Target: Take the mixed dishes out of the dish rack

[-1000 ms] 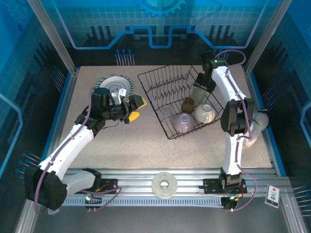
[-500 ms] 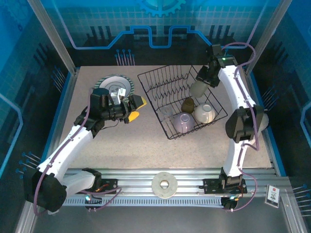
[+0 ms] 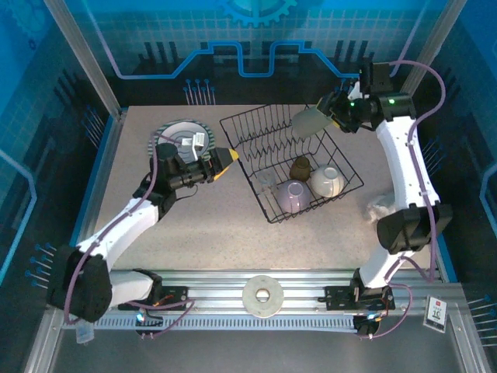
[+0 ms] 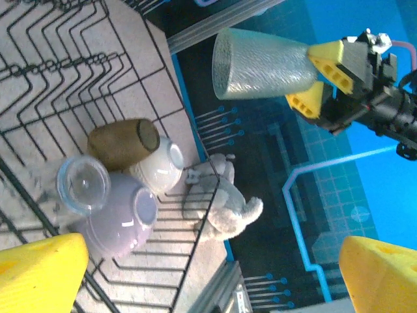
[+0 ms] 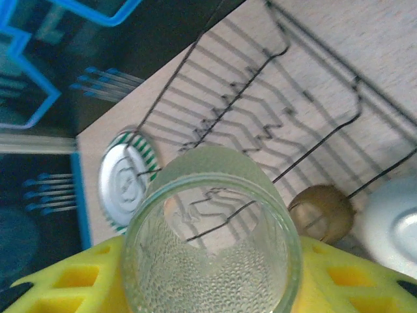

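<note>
My right gripper (image 3: 332,116) is shut on the pale translucent tumbler (image 3: 309,122), holding it on its side in the air over the far right corner of the black wire dish rack (image 3: 256,132). In the right wrist view the tumbler (image 5: 212,254) sits between the yellow fingers (image 5: 52,287), mouth toward the camera. In the rack's near end lie a small brown cup (image 3: 301,167), a cream bowl (image 3: 327,181), a lavender cup (image 3: 291,196) and a small clear glass (image 3: 264,181). A green-and-white striped plate (image 3: 182,138) lies on the table left of the rack. Beside it my left gripper (image 3: 221,162) is open and holds nothing, just left of the rack.
A soft white cloth lump (image 3: 384,206) lies on the table right of the rack, near the right arm. A white ring-shaped disc (image 3: 262,295) rests on the front rail. The left wrist view shows the held tumbler (image 4: 260,65) high above the rack's cups (image 4: 122,142).
The right arm has lifted the tumbler out of the rack, up and to the back, tipping it sideways. The left gripper has moved slightly toward the back.
</note>
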You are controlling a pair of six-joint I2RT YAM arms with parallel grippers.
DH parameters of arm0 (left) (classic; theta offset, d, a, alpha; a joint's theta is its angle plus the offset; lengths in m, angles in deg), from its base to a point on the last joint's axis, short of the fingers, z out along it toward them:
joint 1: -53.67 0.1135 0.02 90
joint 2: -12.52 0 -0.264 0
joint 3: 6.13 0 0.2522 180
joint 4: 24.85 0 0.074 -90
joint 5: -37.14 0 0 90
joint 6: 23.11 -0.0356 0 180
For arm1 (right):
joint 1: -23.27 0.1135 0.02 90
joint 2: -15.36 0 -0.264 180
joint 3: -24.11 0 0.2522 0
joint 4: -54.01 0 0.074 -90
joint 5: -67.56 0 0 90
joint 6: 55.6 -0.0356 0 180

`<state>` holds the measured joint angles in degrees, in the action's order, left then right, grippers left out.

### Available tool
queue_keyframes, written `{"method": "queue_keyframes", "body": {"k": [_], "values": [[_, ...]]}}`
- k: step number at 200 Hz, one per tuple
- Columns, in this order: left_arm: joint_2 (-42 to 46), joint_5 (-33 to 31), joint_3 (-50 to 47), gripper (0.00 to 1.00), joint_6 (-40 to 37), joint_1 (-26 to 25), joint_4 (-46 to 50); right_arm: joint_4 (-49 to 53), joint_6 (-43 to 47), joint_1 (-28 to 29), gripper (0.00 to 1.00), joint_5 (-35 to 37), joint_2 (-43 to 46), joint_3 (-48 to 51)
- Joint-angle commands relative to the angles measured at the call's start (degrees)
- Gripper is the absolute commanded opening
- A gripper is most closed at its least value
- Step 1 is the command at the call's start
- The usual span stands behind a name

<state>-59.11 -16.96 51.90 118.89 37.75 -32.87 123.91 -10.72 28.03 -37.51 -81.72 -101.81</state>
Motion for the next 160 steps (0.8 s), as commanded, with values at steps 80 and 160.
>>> {"method": "queue_keyframes", "body": {"k": [80,160], "values": [[-27.9,12.5,12.9,0.99,17.6,-0.5,-58.5,-15.3,-13.0,-0.1,0.18,-24.0,11.7,18.0],[-34.0,15.2,20.6,0.94,23.4,-5.0,-58.4,-19.7,-15.7,2.2,0.18,-26.2,13.9,22.3]]}}
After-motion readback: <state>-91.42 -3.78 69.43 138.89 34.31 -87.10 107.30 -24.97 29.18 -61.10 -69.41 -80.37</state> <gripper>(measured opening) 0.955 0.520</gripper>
